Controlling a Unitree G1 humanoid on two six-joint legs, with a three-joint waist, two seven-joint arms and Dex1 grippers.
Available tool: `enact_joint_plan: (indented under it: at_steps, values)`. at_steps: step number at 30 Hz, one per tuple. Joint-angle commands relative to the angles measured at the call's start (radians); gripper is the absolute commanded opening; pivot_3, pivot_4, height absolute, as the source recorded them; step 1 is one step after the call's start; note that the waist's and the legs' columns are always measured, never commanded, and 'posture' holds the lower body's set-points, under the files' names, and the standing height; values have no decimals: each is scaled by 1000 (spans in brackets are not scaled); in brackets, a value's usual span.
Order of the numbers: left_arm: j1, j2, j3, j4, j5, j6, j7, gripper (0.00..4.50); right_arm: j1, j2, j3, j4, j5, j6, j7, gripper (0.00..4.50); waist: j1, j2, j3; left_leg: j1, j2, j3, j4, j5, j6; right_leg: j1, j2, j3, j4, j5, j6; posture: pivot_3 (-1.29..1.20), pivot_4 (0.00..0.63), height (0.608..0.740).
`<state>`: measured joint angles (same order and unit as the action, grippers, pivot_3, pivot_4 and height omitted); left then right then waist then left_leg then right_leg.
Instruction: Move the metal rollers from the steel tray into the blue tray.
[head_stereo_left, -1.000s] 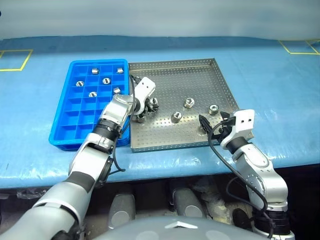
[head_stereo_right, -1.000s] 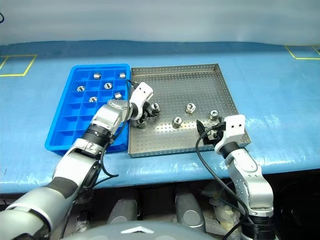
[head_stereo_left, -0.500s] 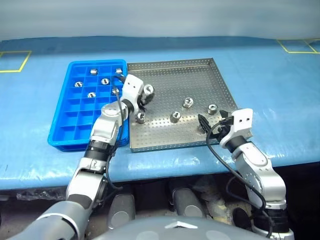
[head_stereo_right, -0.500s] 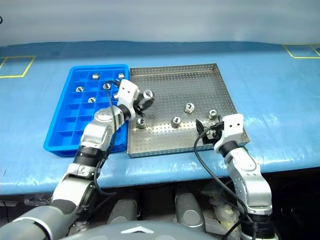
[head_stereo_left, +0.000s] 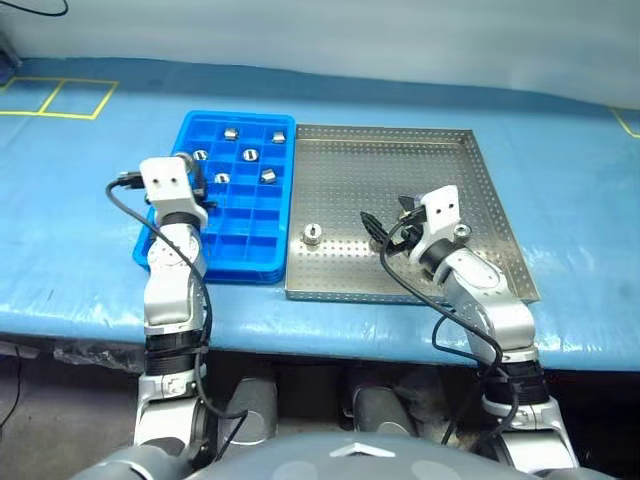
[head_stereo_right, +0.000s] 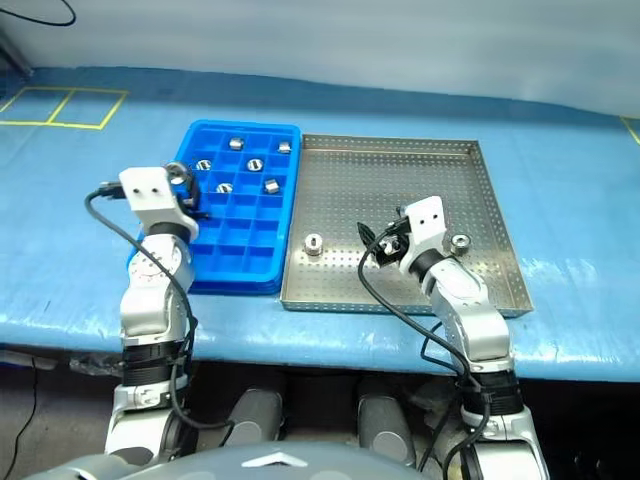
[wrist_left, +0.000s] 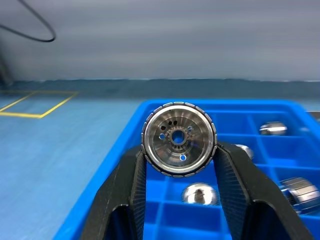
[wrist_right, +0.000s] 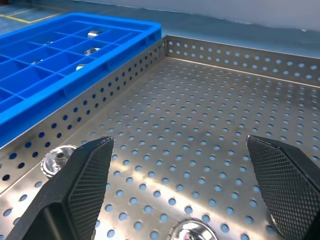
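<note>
The left end effector (wrist_left: 179, 165) is clamped on one metal roller (wrist_left: 179, 138), its two black fingers pressing the ribbed rim from either side, held above the outer edge of the blue tray (head_stereo_left: 200, 262). The right end effector (wrist_right: 185, 190) stands wide apart with nothing between its fingers, low over the steel tray (head_stereo_left: 390, 160). Six rollers (head_stereo_left: 248, 155) sit in separate compartments at the blue tray's far end. On the perforated steel floor one roller (head_stereo_left: 313, 234) lies near the blue tray and another (head_stereo_right: 460, 241) just beside the right wrist. Both trays sit touching on a bench (head_stereo_left: 80, 250) under blue sheeting with yellow tape squares (head_stereo_left: 55, 97); a pale wall rises behind.
</note>
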<state>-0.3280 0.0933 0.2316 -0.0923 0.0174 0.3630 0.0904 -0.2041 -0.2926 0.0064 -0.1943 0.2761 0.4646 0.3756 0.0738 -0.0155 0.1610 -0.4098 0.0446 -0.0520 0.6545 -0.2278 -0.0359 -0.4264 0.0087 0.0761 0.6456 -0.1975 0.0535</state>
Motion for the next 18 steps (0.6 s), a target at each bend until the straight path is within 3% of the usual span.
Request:
enact_joint_plan:
  at_steps: [1, 12, 18]
  values:
    - [9, 37, 7, -26, -21, -6, -33, 1700, -14, 3, 12, -6, -7, -22, 16, 4500, 15, 0, 0, 0, 0, 0, 0, 0, 0, 0, 0, 0, 0, 0, 0, 289, 150, 740]
    - [-38, 111, -27, 96, -52, 3, -143, 1700, 13, 5, 2, -37, -11, -12, 15, 4500, 23, 0, 0, 0, 0, 0, 0, 0, 0, 0, 0, -1, -1, -1, -3, 241, 150, 740]
    - [-74, 101, 3, 169, -46, 6, -67, 1700, 37, 3, -11, -63, -9, -8, 3, 4500, 11, 0, 0, 0, 0, 0, 0, 0, 0, 0, 0, -1, -1, -1, -2, 208, 150, 740]
